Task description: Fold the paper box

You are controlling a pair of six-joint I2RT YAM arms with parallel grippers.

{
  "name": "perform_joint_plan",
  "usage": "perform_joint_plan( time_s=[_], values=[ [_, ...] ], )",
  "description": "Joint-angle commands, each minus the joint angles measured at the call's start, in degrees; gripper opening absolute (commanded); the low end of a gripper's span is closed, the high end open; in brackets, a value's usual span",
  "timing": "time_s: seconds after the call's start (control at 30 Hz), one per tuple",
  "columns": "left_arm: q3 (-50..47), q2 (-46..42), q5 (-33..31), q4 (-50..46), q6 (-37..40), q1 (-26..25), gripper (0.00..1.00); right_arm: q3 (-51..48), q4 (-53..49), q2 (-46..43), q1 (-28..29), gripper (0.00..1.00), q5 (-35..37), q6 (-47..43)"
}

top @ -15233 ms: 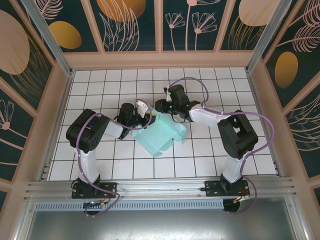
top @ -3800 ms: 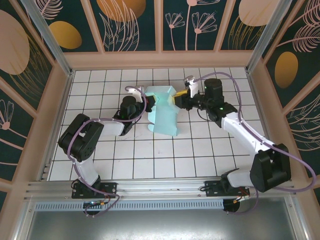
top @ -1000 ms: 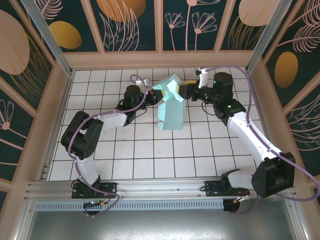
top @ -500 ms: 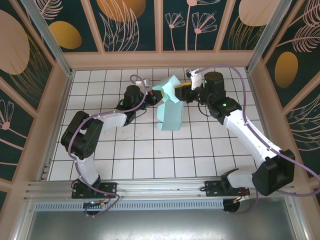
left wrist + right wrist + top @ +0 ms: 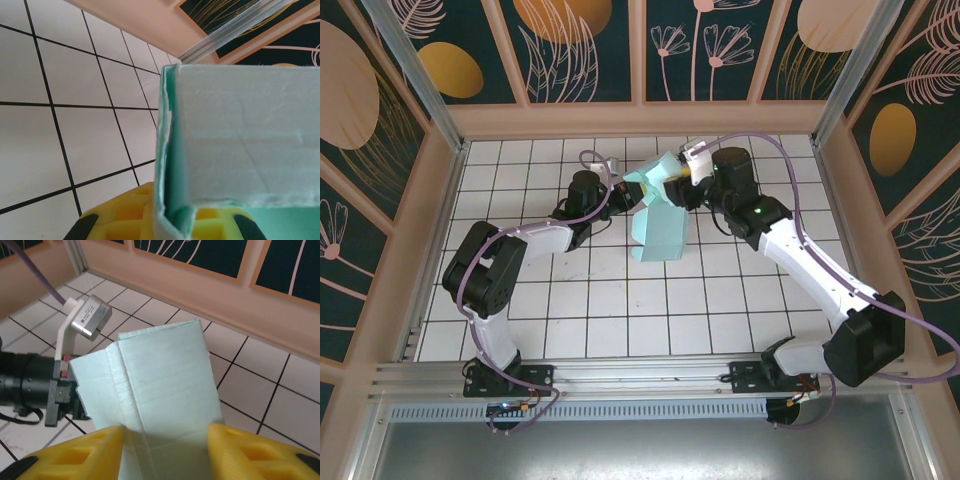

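Two grippers meet at the paper box [image 5: 658,225], near the far edge of the tabletop [image 5: 620,310], about halfway between its left and right edges. The box is pale blue-green and folded into a long shape. One end points at the far edge and the other points at the near edge.

The left gripper [image 5: 620,196] comes at the far end of the box from the left. In the left wrist view its yellow fingers [image 5: 125,217] are pressed tight together on a thin side wall of the box [image 5: 240,130] (the card edge runs straight down between them). So the left gripper [image 5: 172,215] has hold of the box.

The right gripper [image 5: 686,178] is at the far right corner of the box. In the right wrist view its yellow fingers [image 5: 85,452] stand partly apart, one on each side of a creased panel of the box [image 5: 160,375]. Both fingers sit right at the panel's edges. I cannot tell if the right gripper [image 5: 165,437] is squeezing the card or only sitting around it.

I also cannot tell if the near end of the box rests on the white tiles or hangs just above them.
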Motion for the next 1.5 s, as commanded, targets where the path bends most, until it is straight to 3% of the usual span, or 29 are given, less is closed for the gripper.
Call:
perform_joint_plan(
  time_s=[0.0, 0.37, 0.57, 0.73, 1.13, 1.27, 1.4, 1.47],
  values=[
    [1.31, 0.09, 1.54, 3.24, 0.72, -0.35, 0.00, -0.64, -1.53, -0.55, 0.37, 0.45, 2.26, -1.27],
    [0.99, -0.26, 1.80, 3.24, 0.69, -0.41, 0.00, 1.24, -1.88, 3.52, 6.13, 0.47, 23.31, -4.26],
    [1.05, -0.22, 1.89, 3.10, 0.72, -0.39, 0.00, 0.42, 2.29, 5.28, 10.43, 0.46, 38.94, -7.96],
    [0.96, -0.26, 1.98, 3.06, 0.72, -0.41, 0.00, -0.51, 6.12, 6.10, 12.44, 0.35, 47.10, -11.48],
    [0.87, -0.62, 2.24, 2.79, 0.87, -0.40, 0.00, -0.29, 9.46, 12.22, 15.31, 0.25, 58.44, -18.46],
    [0.81, -0.78, 2.24, 2.71, 0.86, -0.40, 0.00, -0.55, 11.52, 13.42, 15.77, 0.16, 61.50, -20.44],
    [0.96, -0.70, 2.08, 2.62, 0.48, -0.39, 0.00, -1.64, 16.74, 15.05, 16.49, 0.01, 66.46, -23.69],
    [1.07, -0.57, 1.83, 2.56, -0.05, -0.39, 0.00, -3.51, 22.32, 15.43, 17.01, 0.00, 68.93, -27.17]
  ],
)
